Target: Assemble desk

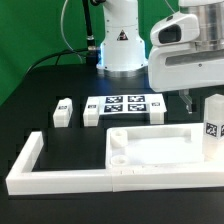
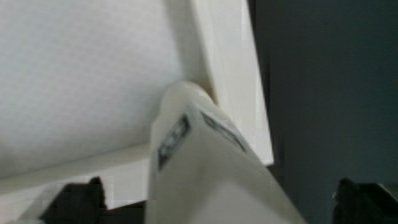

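1. The claw (image 2: 221, 196) is standing wide open and gripping nothing. In the wrist view its dark tips are sitting clear of the leg (image 1: 213, 120), one on either side.
2. That leg is standing upright, long axis vertical, on the desk top's (image 1: 150, 150) corner at the right edge of the exterior frame.
3. The claw is hanging directly above the leg, so the coming move is probably gripping the leg.

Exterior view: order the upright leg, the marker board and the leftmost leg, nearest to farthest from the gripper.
1. upright leg, at the exterior view's right, just beside the gripper.
2. marker board, in the middle.
3. leftmost leg, far on the exterior view's left.
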